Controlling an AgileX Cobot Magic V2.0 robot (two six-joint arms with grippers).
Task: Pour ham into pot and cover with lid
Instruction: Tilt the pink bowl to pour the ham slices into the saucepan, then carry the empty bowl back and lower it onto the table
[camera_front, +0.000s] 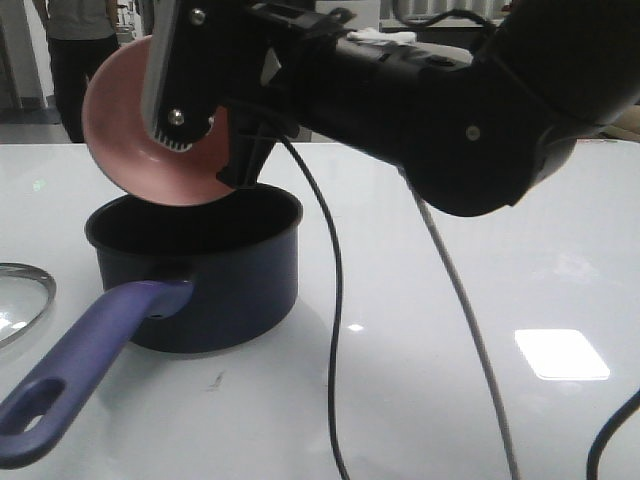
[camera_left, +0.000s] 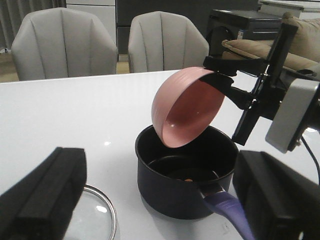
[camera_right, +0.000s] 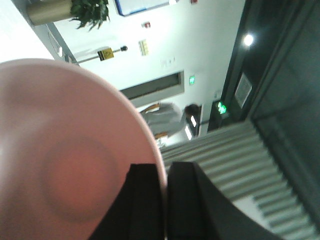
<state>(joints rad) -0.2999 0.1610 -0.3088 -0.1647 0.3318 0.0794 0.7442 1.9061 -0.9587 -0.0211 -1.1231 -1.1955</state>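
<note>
Right tool (camera_front: 190, 125) tips pink bowl (camera_left: 185, 112) over pot (camera_left: 186, 176) (ham (camera_left: 188, 179) inside) — lid (camera_front: 22, 296) beside.

My right gripper (camera_front: 205, 135) holds the pink round bowl (camera_front: 130, 125) tipped above the dark navy saucepan (camera_front: 215, 275), where a small orange ham bit (camera_left: 188, 179) lies inside. The clear glass lid (camera_front: 20, 300) lies on the white table (camera_front: 500, 250) left of the saucepan, with my left gripper (camera_left: 160, 200) above and apart from both.

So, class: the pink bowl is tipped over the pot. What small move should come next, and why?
Probably the right pincer should lift the bowl away: it looks empty, an orange bit of ham lies in the pot, and the lid waits beside it.
</note>
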